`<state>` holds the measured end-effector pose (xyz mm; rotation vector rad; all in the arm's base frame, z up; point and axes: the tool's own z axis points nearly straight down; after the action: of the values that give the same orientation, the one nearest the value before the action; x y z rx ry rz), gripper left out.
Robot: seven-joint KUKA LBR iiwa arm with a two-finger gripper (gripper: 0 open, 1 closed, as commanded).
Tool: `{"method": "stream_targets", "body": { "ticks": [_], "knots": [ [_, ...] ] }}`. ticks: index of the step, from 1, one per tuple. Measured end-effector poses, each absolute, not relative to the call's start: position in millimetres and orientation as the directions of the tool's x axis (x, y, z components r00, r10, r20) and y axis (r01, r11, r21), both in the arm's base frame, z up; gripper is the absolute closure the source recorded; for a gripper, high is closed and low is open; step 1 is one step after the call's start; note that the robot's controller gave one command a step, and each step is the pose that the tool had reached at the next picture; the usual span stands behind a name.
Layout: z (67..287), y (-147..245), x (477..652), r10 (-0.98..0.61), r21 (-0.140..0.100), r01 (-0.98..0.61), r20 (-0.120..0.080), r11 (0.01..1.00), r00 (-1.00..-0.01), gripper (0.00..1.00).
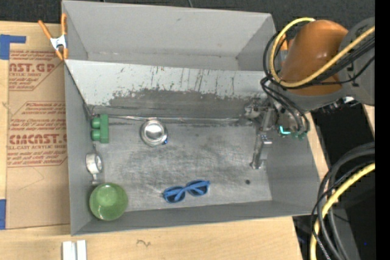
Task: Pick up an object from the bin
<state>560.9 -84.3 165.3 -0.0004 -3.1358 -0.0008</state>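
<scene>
Five things lie left of the gripper (258, 159), whose jaws I cannot tell as wide or narrow; the blue sunglasses (186, 190) are nearest, so it should centre over their bridge before descending.

Bin floor (207, 158) bare at centre; green block (100, 128), silver round thing (153, 132), blue glasses (186, 190) border it.

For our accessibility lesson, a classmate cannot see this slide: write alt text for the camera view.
A robot gripper hangs at the right of a grey metal bin, apart from everything in it. Toward the left and front lie a green block, a shiny cup, a small silver piece, a green ball and blue sunglasses.
</scene>
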Motion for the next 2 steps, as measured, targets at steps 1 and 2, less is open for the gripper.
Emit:
{"method": "stream_targets", "body": {
  "ticks": [1, 2],
  "knots": [
    [68.1, -17.9, 531.1, -0.125, 0.001, -0.125, -0.006, 0.992, -0.992, 0.00],
    [75.4, 20.7, 495.3, -0.354, -0.002, -0.354, -0.010, 0.935, -0.935, 0.00]
  ]
}}
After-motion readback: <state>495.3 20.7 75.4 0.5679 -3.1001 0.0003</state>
